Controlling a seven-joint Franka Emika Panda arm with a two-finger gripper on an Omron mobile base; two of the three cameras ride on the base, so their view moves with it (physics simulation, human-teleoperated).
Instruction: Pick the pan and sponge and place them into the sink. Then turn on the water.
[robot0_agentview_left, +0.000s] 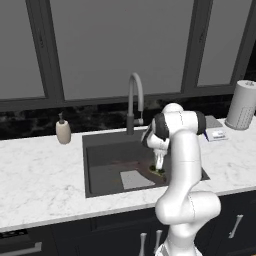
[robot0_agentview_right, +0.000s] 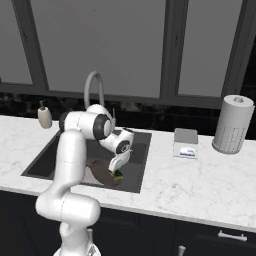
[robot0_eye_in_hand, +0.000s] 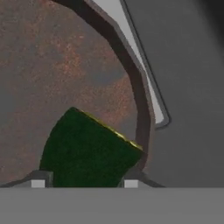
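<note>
I have a dark kitchen wall with tall grey window panes across the top of both base views, and below it a white marbled surface (robot0_agentview_left: 35, 175) running left to right. Set into that surface at the centre of the left base view is the sink (robot0_agentview_left: 100, 150), a dark-grey basin with a pale square patch on its floor and a grey gooseneck faucet (robot0_agentview_left: 134, 100) standing at its back edge. At the left of that frame a small beige soap bottle (robot0_agentview_left: 63, 131) stands on the surface, and at the far right a white paper towel roll (robot0_agentview_left: 241, 105) stands upright, with a small flat grey box (robot0_agentview_right: 186, 142) lying between it and the sink. My arm reaches down into the right part of the basin. The pan (robot0_eye_in_hand: 57, 57) lies on the sink floor, its rusty brown inside taking up the upper left of the hand view and its dark rim curving down the middle. The sponge (robot0_eye_in_hand: 85, 151) sits low in the hand view, green with a thin yellow edge, over the pan's floor near the rim. The gripper (robot0_eye_in_hand: 84, 183) is closed onto the sponge, one finger tip on each side of it at the bottom of the frame. In the right base view the sponge shows as a green speck under the hand, just above the pan.
</note>
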